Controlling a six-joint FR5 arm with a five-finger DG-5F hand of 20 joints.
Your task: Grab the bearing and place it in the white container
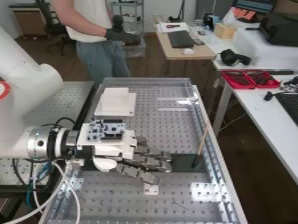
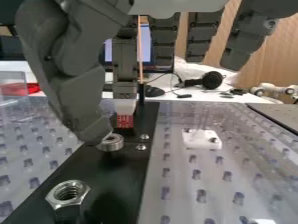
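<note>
Silver ring-shaped metal bearing sat above the flat black plate at your dark grey mechanical hand's thumb tip, fingers relaxed, the white rectangular container toward the high view's eleven o'clock.

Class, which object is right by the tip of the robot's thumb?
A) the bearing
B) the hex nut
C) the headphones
A: the bearing is right at the tip of the thumb, while the hex nut is clearly apart from it, over the black plate.
</note>
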